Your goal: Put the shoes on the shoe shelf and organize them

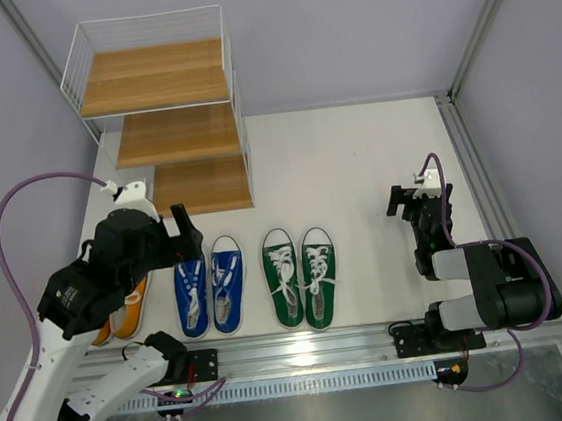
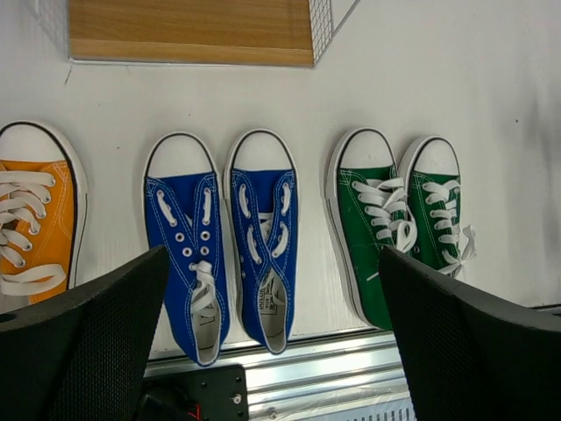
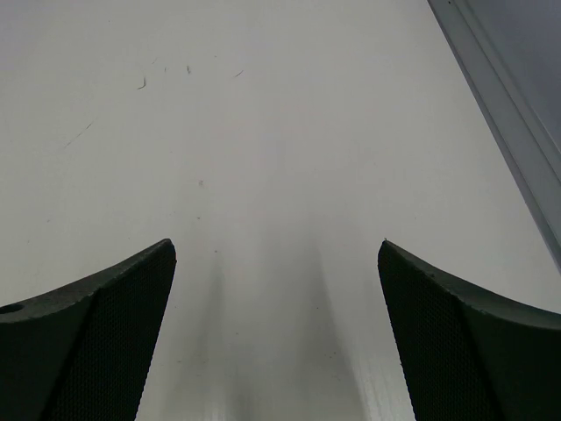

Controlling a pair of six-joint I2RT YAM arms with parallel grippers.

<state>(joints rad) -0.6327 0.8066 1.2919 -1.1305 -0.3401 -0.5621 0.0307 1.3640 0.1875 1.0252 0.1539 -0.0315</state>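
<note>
The shoe shelf (image 1: 177, 134) stands at the back left, its three wooden boards bare. Its lowest board shows in the left wrist view (image 2: 188, 31). Three pairs of shoes lie in a row on the table near the front, toes toward the shelf. The orange pair (image 1: 121, 316) is mostly hidden under my left arm; one orange shoe (image 2: 31, 228) shows. The blue pair (image 1: 209, 286) (image 2: 223, 246) is in the middle and the green pair (image 1: 301, 277) (image 2: 399, 219) on the right. My left gripper (image 1: 188, 230) (image 2: 273, 263) is open above the blue pair. My right gripper (image 1: 406, 202) (image 3: 276, 250) is open and empty over bare table.
An aluminium rail (image 1: 306, 349) runs along the near edge, right behind the shoes' heels (image 2: 351, 368). A metal frame rail (image 1: 468, 171) borders the table's right side (image 3: 508, 88). Walls close in at the back and left of the shelf.
</note>
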